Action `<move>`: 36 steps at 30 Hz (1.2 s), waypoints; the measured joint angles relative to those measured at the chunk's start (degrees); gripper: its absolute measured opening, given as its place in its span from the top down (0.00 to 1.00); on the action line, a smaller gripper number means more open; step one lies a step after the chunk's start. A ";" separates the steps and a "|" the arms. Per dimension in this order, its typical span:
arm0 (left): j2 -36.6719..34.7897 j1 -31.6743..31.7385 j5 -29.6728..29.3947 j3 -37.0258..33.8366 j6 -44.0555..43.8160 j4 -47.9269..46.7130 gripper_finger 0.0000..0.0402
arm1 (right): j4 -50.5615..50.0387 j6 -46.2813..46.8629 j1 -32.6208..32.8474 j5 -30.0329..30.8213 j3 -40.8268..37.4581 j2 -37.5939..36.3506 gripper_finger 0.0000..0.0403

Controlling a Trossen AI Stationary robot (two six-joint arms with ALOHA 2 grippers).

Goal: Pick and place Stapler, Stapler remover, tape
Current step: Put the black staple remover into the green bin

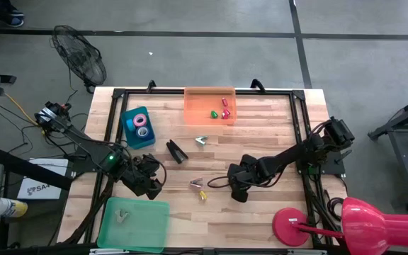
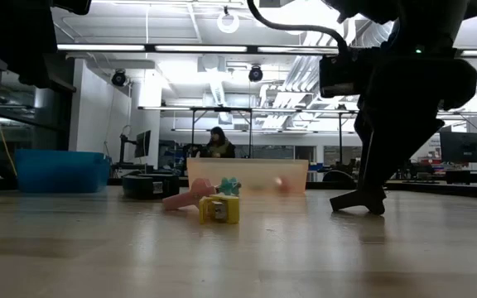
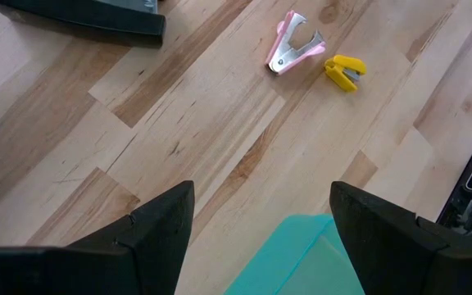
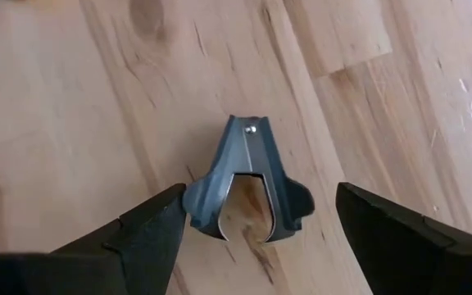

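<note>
The black wedge-shaped desk stapler (image 1: 176,151) lies on the light wooden table (image 1: 275,131) near its middle, a little toward the left edge, tilted diagonally. Just beside it, toward the right, sits a small silvery-teal claw staple remover (image 1: 201,141). Closer to the near edge lie a pink-handled claw staple remover (image 1: 196,183) and a small yellow staple remover (image 1: 202,194), nearly touching each other.

The left gripper (image 1: 147,178) hangs over the table just above the green translucent tray (image 1: 151,227) in the near left corner, which holds 1 small pale claw piece (image 1: 122,214). Its jaws stand apart with nothing between them; its wrist view looks across bare wood toward the pink and yellow removers.

The right gripper (image 1: 236,185) is low over the table right of the pink and yellow pieces. Its jaws are spread wide, and its wrist view shows a dark blue-grey claw staple remover (image 4: 248,184) on the wood between the 2 fingers (image 4: 138,233), close to one but not gripped.

The blue square bin (image 1: 127,127) at the left edge holds 3 tape rolls, teal, pink (image 1: 141,120) and pale blue (image 1: 143,132). The orange translucent bin (image 1: 197,106) at the far edge holds small red and green pieces (image 1: 221,110).
</note>
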 joint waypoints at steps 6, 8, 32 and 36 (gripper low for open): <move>0.00 0.00 0.00 0.00 0.00 0.00 0.31 | 1.50 -0.31 -0.15 1.01 -0.32 0.00 0.24; 0.00 0.00 0.00 0.00 0.00 0.00 0.31 | 1.63 -1.09 -0.13 2.06 -0.32 0.00 0.24; -0.02 0.00 0.02 0.00 1.33 0.13 0.31 | 3.05 -3.01 -0.17 -0.61 -0.21 4.02 0.25; -0.02 0.00 0.02 0.00 1.32 0.11 0.31 | 3.18 -3.34 -0.15 -0.42 -0.21 3.91 0.32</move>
